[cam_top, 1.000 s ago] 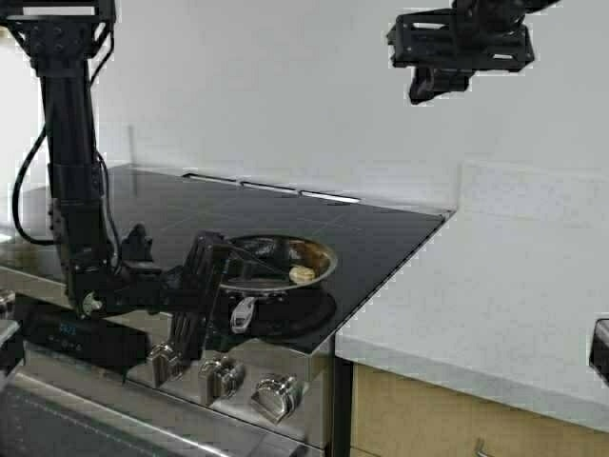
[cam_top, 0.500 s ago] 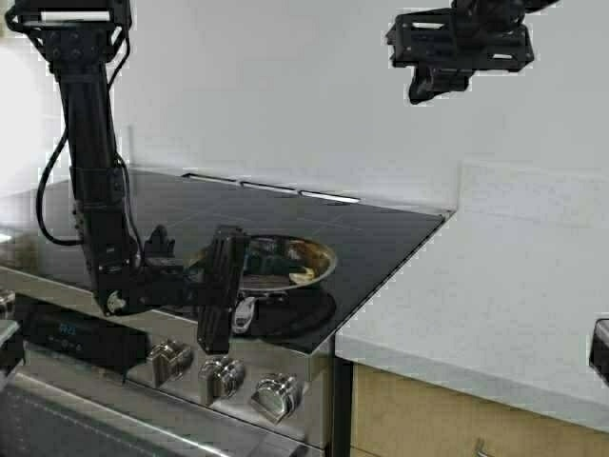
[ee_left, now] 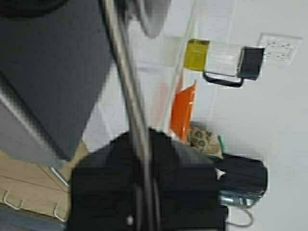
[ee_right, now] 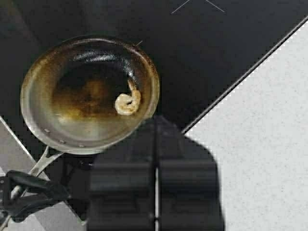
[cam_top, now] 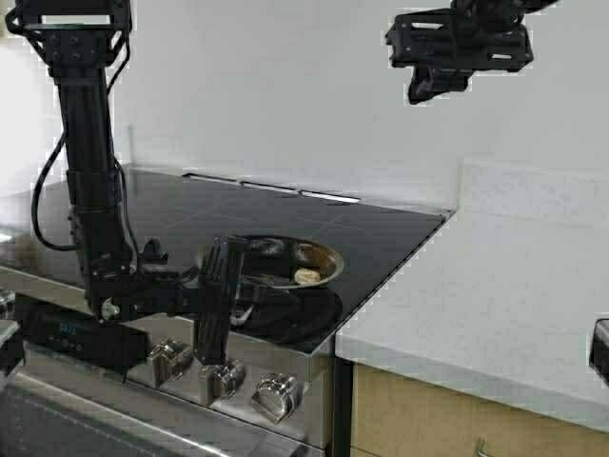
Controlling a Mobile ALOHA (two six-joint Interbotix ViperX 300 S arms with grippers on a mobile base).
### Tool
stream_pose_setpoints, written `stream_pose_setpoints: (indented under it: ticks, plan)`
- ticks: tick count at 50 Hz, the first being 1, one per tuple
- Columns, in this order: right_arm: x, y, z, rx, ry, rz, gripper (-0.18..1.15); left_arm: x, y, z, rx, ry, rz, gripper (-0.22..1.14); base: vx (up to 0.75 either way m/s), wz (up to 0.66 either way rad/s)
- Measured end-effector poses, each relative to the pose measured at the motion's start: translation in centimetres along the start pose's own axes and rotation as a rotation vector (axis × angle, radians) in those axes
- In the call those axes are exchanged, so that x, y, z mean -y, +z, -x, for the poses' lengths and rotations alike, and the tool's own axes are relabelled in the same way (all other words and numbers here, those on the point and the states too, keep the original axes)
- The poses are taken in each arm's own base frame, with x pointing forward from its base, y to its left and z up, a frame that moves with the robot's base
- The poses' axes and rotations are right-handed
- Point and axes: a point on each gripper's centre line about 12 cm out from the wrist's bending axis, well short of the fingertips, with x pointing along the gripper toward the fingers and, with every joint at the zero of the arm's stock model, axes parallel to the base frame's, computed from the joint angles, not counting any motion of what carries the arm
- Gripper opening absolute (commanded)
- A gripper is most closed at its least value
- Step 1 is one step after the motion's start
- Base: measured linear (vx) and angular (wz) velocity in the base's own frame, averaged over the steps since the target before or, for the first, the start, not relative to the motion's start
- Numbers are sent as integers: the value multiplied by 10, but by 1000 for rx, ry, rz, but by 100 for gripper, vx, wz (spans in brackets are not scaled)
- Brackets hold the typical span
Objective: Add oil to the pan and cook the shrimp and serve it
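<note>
The left gripper is down at the front edge of the black cooktop, its fingers pinched tight on the steel handle of the pan. The wrist view shows that thin handle running across between the closed jaws, so the pan lies off to the side of them along the handle's long axis, bowl end farthest away. The shrimp sits inside the pan, curled, on the side of the dark floor away from the handle and near the rim that faces the white counter. So anything tipped or slid out would, I'd judge, leave from the far lip, away from the jaws. The right gripper hangs high above, fingers closed on nothing, looking straight down on the pan, well apart from it.
</note>
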Motion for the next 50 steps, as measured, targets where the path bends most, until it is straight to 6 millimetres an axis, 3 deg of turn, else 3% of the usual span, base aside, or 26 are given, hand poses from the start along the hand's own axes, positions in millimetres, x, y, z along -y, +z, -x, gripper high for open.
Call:
stream_pose_setpoints:
  ticks: [18, 29, 50]
  plan:
    - [-3, 3, 16, -43, 27, -13, 5, 14, -3, 5, -2, -17, -4, 3, 0, 0]
    - [-1, -12, 26, -65, 25, 21, 5, 27, -3, 3, -6, -53, -20, 3, -2, 10]
    - [-2, -3, 26, -32, 25, 7, 5, 47, 3, 1, 3, -103, -40, 3, -6, 38]
